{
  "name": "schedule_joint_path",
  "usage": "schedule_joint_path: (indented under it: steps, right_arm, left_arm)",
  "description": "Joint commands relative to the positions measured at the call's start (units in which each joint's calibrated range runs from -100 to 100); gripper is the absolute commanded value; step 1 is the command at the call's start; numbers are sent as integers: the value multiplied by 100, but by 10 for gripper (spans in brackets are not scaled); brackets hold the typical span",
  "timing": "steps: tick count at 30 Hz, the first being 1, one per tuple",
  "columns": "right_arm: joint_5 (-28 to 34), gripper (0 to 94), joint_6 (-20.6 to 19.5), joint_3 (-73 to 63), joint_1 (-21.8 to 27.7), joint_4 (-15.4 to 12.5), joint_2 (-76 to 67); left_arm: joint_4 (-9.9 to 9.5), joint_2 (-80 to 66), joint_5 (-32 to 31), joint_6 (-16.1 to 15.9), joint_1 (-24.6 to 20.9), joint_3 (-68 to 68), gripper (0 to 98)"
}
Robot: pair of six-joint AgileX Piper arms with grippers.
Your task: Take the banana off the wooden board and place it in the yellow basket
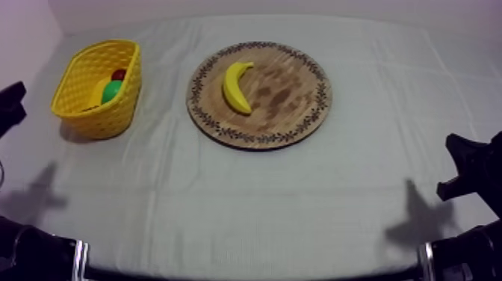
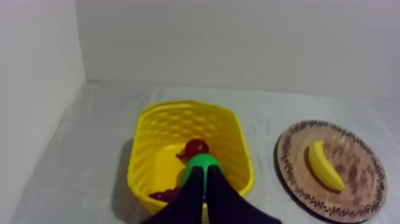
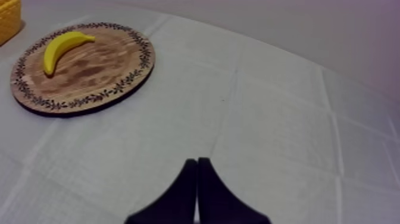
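The yellow banana [image 1: 237, 86] lies curved on the left half of the round wooden board [image 1: 299, 101] at the table's middle. The yellow basket [image 1: 75, 82] stands to the board's left and holds a green pear [image 1: 112, 92] and a small red fruit [image 1: 119, 75]. My left gripper [image 2: 204, 174] is shut on nothing, hanging high up near the basket [image 2: 184, 107], with the banana [image 2: 324, 165] off to its right. My right gripper [image 3: 197, 164] is shut too, over bare cloth well short of the board [image 3: 101, 74] and the banana [image 3: 62, 46].
Dark grapes [image 2: 165, 194] lie low in the basket beside the pear [image 2: 201, 162] and the red fruit [image 2: 195, 147]. In the top view my left arm [image 1: 11, 105] sits at the left edge, my right arm [image 1: 470, 168] at the right edge. A wall rises behind the table.
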Motion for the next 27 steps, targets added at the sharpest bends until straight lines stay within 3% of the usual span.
schedule_joint_path:
  steps: [1, 14, 23, 27]
  right_arm:
    - [4, 3, 0, -3, 0, 0, 0]
    - [4, 3, 0, -3, 0, 0, 0]
    - [4, 3, 1, -3, 0, 0, 0]
    - [4, 3, 0, -3, 0, 0, 0]
  left_arm:
    - [6, 560, 135, 13, 12, -850, 0]
    - [92, 2794, 1132, -131, 167, -3843, 0]
    - [104, 4415, 1966, 19, 447, -6229, 0]
    - [-105, 5132, 2312, 230, 752, -7177, 0]
